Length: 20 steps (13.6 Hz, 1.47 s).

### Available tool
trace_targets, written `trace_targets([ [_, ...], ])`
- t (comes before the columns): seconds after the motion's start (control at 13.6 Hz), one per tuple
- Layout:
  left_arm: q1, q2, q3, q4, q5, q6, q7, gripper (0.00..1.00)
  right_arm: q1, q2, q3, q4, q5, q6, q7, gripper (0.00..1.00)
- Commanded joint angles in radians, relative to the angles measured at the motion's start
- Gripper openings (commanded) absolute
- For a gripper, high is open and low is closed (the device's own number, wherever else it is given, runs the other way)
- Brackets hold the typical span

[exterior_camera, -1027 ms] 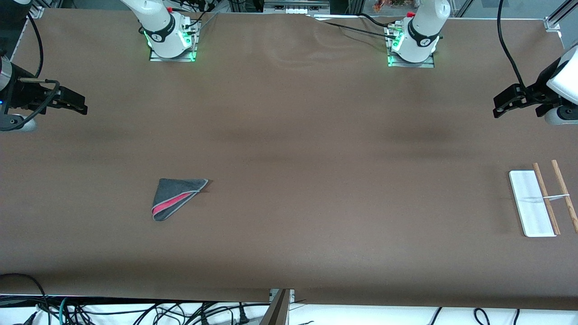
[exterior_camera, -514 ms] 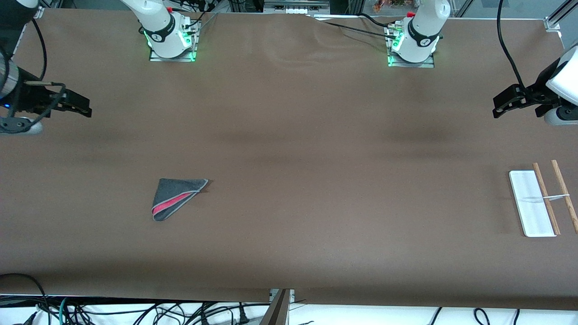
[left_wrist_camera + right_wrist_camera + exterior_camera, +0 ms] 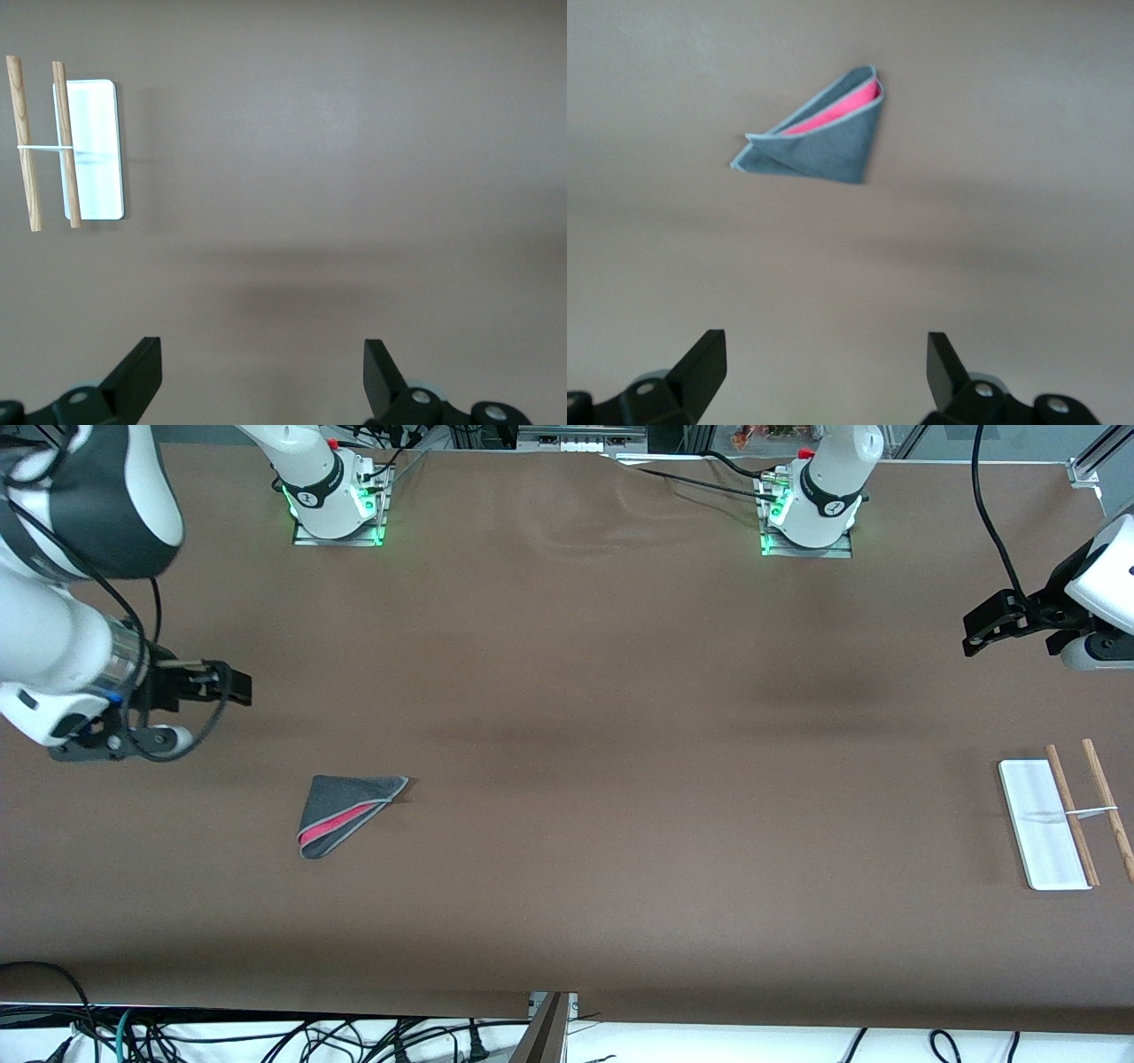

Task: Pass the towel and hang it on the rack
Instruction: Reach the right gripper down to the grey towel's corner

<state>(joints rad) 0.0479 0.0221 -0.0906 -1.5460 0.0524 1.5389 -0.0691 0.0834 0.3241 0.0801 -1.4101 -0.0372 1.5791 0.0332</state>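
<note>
1. The towel (image 3: 348, 811) lies flat toward the right arm's end; the rack (image 3: 1054, 822) stands well apart, at its 3 o'clock
2. Right gripper (image 3: 232, 687), spread wide, should descend squarely on the folded corner
3. It has swung closer; the left gripper (image 3: 983, 627), released, waits

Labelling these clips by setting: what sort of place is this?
Probably a robotics lab bench: two arm bases bolted to a brown-covered table, loose cables under its edge, and only a towel and rack as props.
</note>
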Motion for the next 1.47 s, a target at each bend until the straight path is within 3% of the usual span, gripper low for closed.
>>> trace_targets([
  [0.0,0.012,0.015,-0.011,0.029,-0.005,-0.016,0.009,1.00,0.038,0.071,0.001,0.005,0.000,0.088,-0.010,1.00],
  [0.59,0.009,0.032,-0.012,0.056,-0.006,-0.014,0.009,1.00,0.130,0.305,0.001,0.000,0.002,0.337,0.007,1.00],
  [0.81,0.010,0.033,-0.012,0.056,-0.005,-0.016,0.009,1.00,0.173,0.351,0.001,-0.006,0.002,0.360,0.051,1.00],
  [1.1,0.010,0.033,-0.012,0.056,-0.006,-0.016,0.009,1.00,0.237,0.397,-0.002,-0.013,-0.010,0.366,0.282,1.00],
  [1.39,0.010,0.038,-0.011,0.058,-0.006,-0.014,0.009,1.00,0.248,0.403,-0.003,-0.147,-0.012,0.531,0.341,1.00],
])
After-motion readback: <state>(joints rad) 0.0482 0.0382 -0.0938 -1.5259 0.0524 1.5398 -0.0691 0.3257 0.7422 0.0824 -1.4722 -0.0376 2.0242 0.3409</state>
